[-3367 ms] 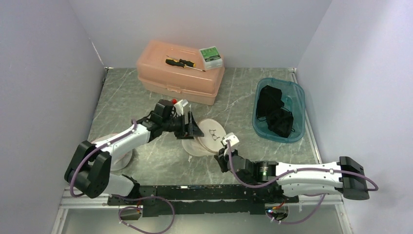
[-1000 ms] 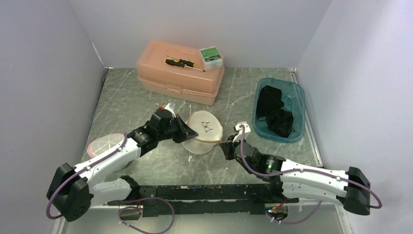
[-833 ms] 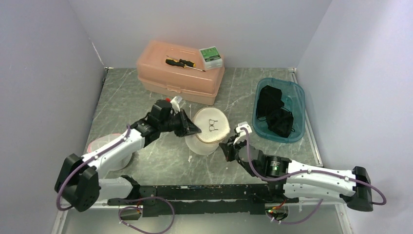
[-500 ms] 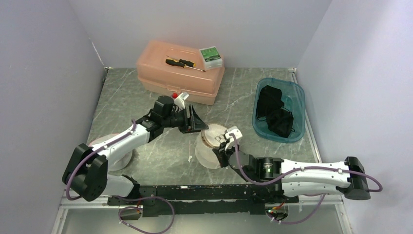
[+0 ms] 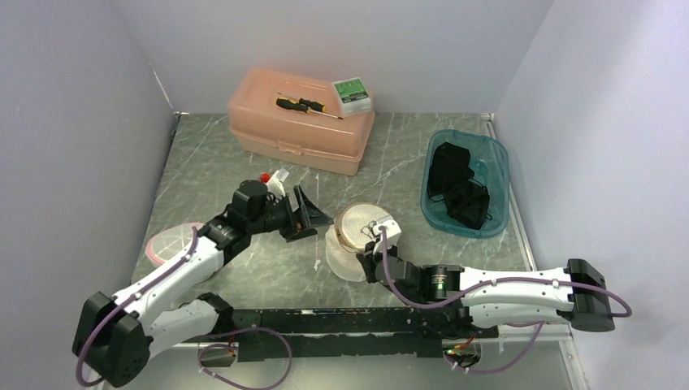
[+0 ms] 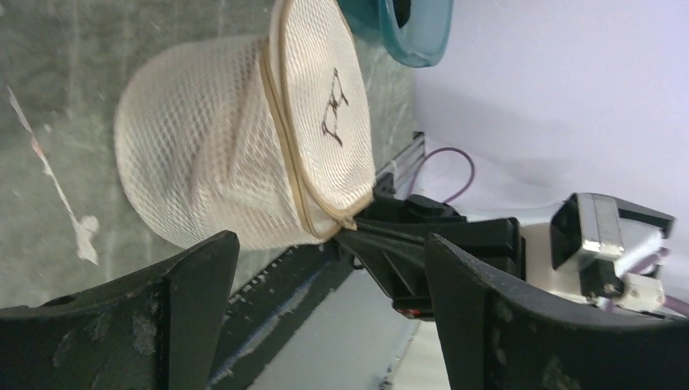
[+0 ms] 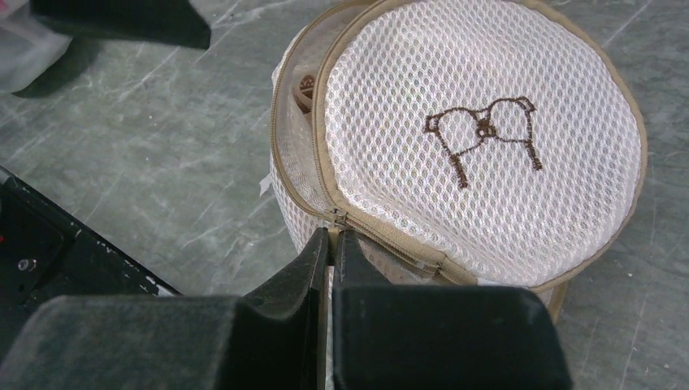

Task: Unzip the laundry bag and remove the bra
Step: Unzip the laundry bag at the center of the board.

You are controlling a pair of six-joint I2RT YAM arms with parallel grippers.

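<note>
Black and pressed together, the jaws of the right gripper (image 7: 329, 237) pinch the zip pull (image 7: 335, 218) of the laundry bag (image 7: 479, 138) at the lower centre of the right wrist view. In the top view, the right gripper (image 5: 368, 258) sits just below the middle of the frame, touching the near edge of the laundry bag (image 5: 357, 236). The bag is a round drum of cream mesh with a tan zip band and a small brown emblem (image 7: 483, 130) stitched on its lid. It stands on the grey marbled table (image 5: 211, 162).

The zip is parted along the bag's left side and the lid is lifted a little there. Something tan shows in the gap, but whether that is the bra cannot be told.

Left of the bag and apart from it, the left gripper (image 5: 302, 213) hangs with its jaws spread wide. Toward the left edge lies a pink-lidded round tub (image 5: 172, 240).

Farther up, a teal bin (image 5: 497, 154) holding black fabric (image 5: 455, 187) sits at the right. A salmon toolbox (image 5: 292, 130) at upper centre carries a screwdriver (image 5: 307, 105) and a green-and-white box (image 5: 352, 93).
</note>
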